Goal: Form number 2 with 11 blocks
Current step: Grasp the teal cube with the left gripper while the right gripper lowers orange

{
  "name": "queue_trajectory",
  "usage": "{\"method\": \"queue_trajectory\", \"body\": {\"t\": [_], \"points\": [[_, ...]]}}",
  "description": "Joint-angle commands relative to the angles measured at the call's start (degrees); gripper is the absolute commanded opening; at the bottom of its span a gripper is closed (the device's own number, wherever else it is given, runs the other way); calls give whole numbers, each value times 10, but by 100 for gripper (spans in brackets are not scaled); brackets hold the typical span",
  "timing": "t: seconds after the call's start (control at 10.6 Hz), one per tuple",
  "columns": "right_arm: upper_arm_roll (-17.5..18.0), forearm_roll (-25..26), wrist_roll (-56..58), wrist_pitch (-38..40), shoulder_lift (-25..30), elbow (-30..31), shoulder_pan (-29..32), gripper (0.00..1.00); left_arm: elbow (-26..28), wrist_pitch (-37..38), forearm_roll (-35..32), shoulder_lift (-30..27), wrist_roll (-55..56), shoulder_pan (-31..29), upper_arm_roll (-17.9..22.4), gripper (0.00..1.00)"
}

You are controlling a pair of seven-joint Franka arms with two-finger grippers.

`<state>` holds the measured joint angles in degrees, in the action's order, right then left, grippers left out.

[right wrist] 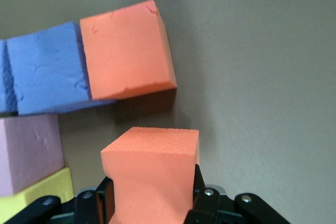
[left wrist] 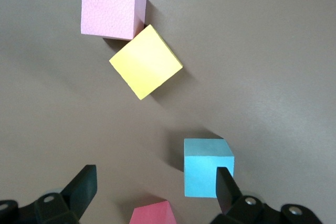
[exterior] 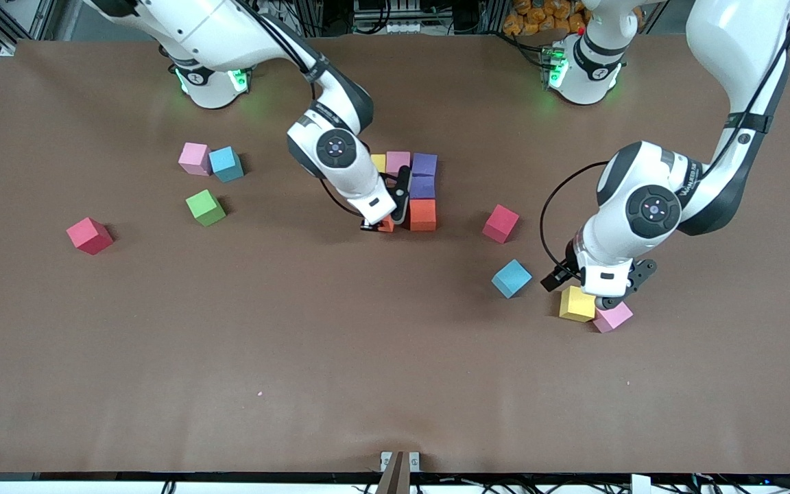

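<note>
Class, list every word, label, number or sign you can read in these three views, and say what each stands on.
Lettering runs along the left arm: too small to read.
Blocks: no print on any face.
Table: no marks.
Both wrist views: no text at all.
So nothing here can be quoted.

Bright, even overhead light leaves soft short shadows beside the blocks (exterior: pixel 422 214); all views are sharp.

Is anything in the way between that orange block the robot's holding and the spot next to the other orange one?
Nothing visible. The right gripper holds its orange block beside the placed orange block, with only bare table between them.
</note>
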<state>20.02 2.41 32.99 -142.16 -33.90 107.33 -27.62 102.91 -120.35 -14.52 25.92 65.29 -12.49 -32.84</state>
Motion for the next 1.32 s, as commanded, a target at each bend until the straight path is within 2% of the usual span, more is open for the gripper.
{"method": "queue_trajectory", "body": {"t": [0.0,0.38,0.66,1.04,1.22], "points": [[-15,0,-13,6,-21,-29,-16,32,-8,5,9,22,19,6,-6,100],[-15,-6,-13,6,-21,-30,-16,32,-9,-42,7,54,29,40,-6,100],[-15,-7,-32,6,-21,-30,-17,32,-9,-74,-2,82,34,41,-6,100],[-15,-3,-34,6,-25,-31,-28,32,-10,-90,-34,112,40,55,-6,100],[-16,0,-34,6,-33,-50,-36,32,-17,-92,-43,122,40,55,-5,100]]}}
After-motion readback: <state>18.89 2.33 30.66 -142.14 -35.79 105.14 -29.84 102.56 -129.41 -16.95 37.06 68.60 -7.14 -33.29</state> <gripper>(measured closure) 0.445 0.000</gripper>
